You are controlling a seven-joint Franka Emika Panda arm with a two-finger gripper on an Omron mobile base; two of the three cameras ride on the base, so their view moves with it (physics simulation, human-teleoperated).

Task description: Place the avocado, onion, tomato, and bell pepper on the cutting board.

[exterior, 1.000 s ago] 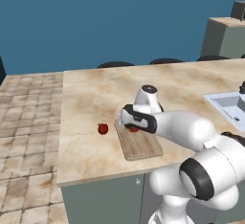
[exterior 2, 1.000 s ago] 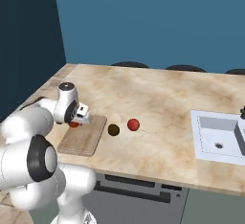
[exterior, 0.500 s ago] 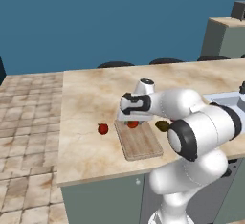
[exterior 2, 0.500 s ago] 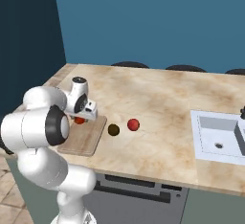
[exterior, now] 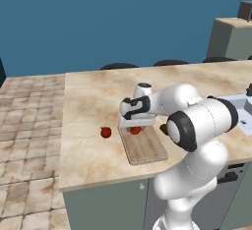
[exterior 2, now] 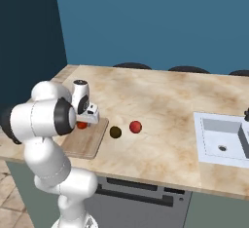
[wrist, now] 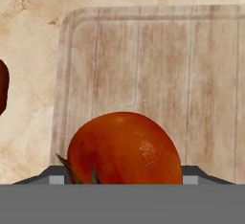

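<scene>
My gripper (exterior: 133,125) is shut on the orange-red tomato (exterior: 135,131), just over the far end of the tan cutting board (exterior: 146,148). The hand view has the tomato (wrist: 124,149) close up, with the cutting board (wrist: 153,65) beneath it. The small deep-red bell pepper (exterior: 105,132) lies on the counter left of the board, and its edge (wrist: 2,91) also shows in the hand view. In the right base view, the gripper (exterior 2: 85,121) and tomato (exterior 2: 81,125) are over the board (exterior 2: 82,144). To the right of it lie the dark avocado (exterior 2: 115,132) and then the crimson onion (exterior 2: 135,126).
A sink (exterior 2: 221,137) is set into the counter at the far right. Dark stool tops (exterior 2: 131,66) stand along the counter's far edge. My own white arm (exterior 2: 46,117) bulks over the board's left side.
The arm has swung its elbow up and round. The gripper with the tomato has stayed over the board's far end.
</scene>
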